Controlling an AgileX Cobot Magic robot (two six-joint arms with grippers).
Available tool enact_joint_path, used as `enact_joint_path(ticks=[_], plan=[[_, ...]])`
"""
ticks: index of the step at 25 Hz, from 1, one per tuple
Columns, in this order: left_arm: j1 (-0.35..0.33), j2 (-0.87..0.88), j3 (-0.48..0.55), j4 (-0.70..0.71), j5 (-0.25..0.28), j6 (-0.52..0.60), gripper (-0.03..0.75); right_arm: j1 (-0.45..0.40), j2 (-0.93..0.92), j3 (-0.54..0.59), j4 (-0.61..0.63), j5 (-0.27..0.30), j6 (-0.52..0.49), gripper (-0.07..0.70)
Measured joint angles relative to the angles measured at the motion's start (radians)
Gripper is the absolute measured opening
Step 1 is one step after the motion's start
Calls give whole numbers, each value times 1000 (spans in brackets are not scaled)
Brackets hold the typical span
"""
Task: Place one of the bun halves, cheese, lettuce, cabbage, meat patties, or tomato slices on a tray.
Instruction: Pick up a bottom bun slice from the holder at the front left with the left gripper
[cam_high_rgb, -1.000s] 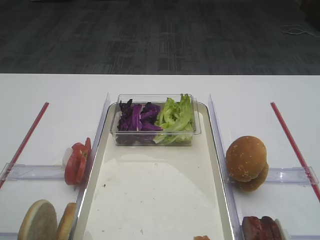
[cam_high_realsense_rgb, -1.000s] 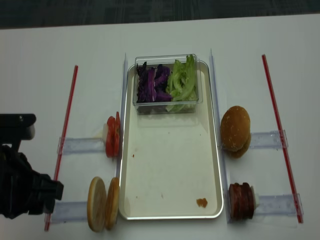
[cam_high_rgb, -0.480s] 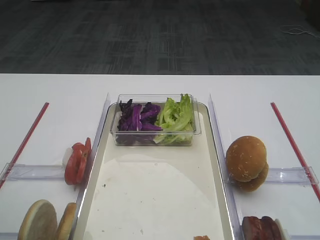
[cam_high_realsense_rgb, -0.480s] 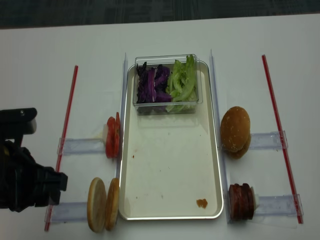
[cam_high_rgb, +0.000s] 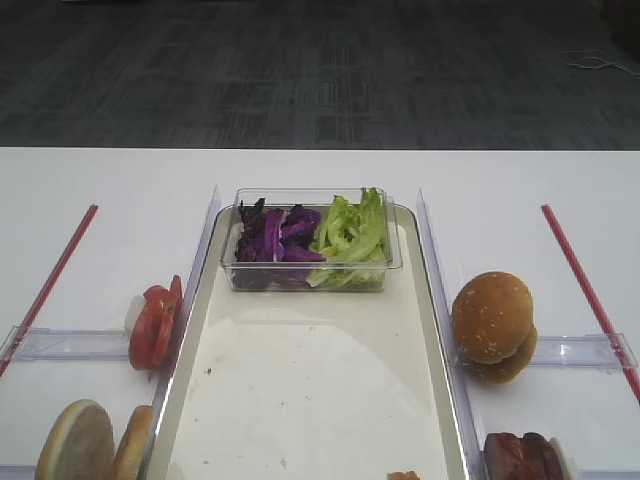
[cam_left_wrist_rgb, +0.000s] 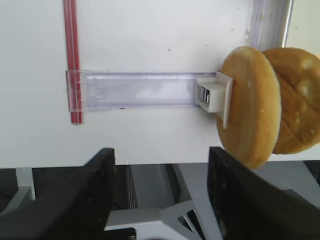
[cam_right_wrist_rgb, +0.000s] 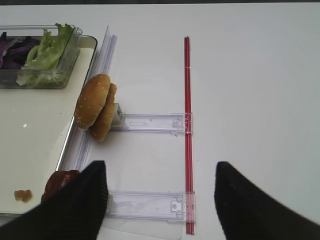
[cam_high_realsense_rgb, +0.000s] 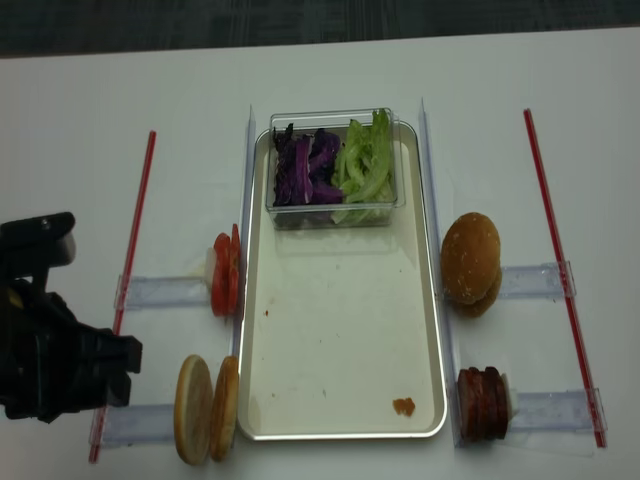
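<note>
White tabletop (cam_high_realsense_rgb: 330, 70) is shown with the tray (cam_high_realsense_rgb: 340, 425) at centre. Two bun halves (cam_high_realsense_rgb: 205, 408) are stood on edge just left of it. The left gripper (cam_left_wrist_rgb: 160, 200) and right gripper (cam_right_wrist_rgb: 160, 200) are seen part open, empty.

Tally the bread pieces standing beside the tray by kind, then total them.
Flat pale-faced bun halves, left of the silver-rimmed tray: 2
Domed golden-brown sesame bun tops, right of it: 2
Total: 4
</note>
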Motion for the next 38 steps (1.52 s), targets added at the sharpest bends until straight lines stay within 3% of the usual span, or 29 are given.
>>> enact_joint_path(ticks=[5,13,19,30,38], plan=[[-60,6,0,-2,-2,-7,419,0,0,0,0,0,0,468],[-226,8,0,8,-43,-118,419,0,0,0,0,0,0,468],[-305,13,-3,38,-49,-197,417,0,0,0,0,0,0,468],[-412,75,-132,49,-48,-285,415,0,0,0,0,0,0,468],[-564,193,-154,109,-52,-397,412,0,0,0,0,0,0,468]])
